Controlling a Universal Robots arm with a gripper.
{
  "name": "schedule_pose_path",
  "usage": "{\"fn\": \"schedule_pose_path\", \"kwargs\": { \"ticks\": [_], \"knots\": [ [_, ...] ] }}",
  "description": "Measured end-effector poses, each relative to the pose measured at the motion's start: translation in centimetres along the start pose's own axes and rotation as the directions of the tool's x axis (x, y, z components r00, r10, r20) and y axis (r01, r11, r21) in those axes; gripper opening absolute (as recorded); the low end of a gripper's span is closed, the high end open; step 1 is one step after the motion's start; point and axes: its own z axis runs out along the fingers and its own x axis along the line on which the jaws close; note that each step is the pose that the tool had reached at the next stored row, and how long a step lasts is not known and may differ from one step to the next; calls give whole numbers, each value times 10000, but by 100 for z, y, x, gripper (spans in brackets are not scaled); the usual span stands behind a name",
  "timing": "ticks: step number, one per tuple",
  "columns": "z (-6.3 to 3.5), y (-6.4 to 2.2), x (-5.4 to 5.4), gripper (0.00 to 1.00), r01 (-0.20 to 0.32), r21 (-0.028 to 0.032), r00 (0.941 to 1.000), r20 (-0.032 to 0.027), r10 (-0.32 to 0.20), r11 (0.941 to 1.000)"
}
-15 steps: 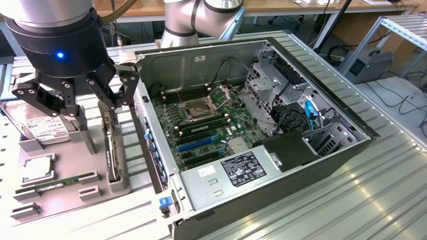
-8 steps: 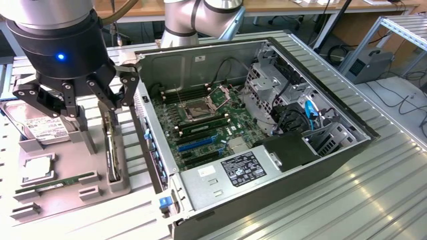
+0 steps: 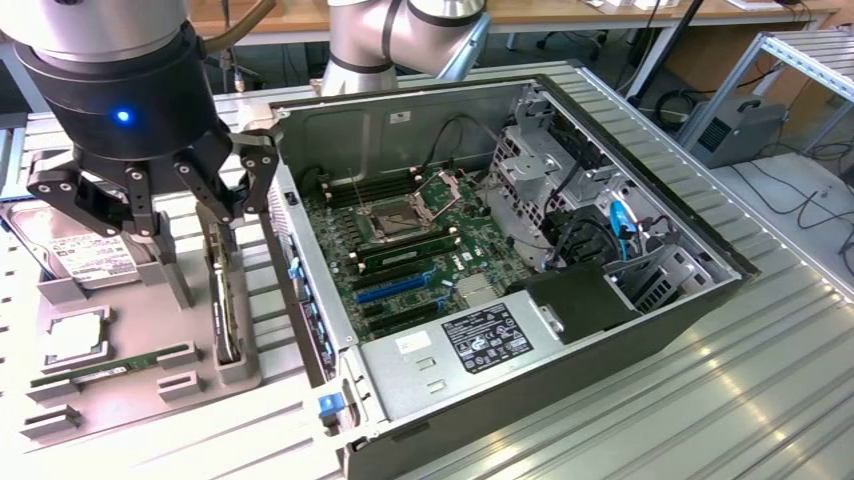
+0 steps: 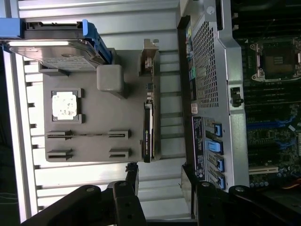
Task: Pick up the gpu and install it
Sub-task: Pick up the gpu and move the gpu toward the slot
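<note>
The gpu (image 3: 224, 305) stands edge-on in a slot of the grey holder tray (image 3: 134, 300), beside the computer case's outer wall. In the wrist view the gpu (image 4: 147, 132) is a thin dark slab with its silvery bracket (image 4: 149, 54) at the far end. My gripper (image 3: 180, 218) hovers open above the tray, over the gpu's end, and holds nothing. From the wrist camera, the gripper (image 4: 160, 181) has its two dark fingertips (image 4: 132, 175) spread wide, short of the card and apart from it.
The open computer case (image 3: 561, 330) lies at the exterior view's right, with motherboard (image 3: 414, 235) and blue slots (image 3: 391, 287) exposed. On the tray are a hard drive (image 3: 74, 255), a CPU (image 3: 74, 340) and a RAM stick (image 3: 114, 368). A grey post (image 4: 110, 77) rises from the tray.
</note>
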Motion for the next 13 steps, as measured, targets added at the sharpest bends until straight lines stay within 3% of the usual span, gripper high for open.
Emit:
{"fn": "schedule_pose_path", "kwargs": {
  "ticks": [13],
  "knots": [
    [28,-1,1,50,0,0,10000,0,0,10000]
  ]
}}
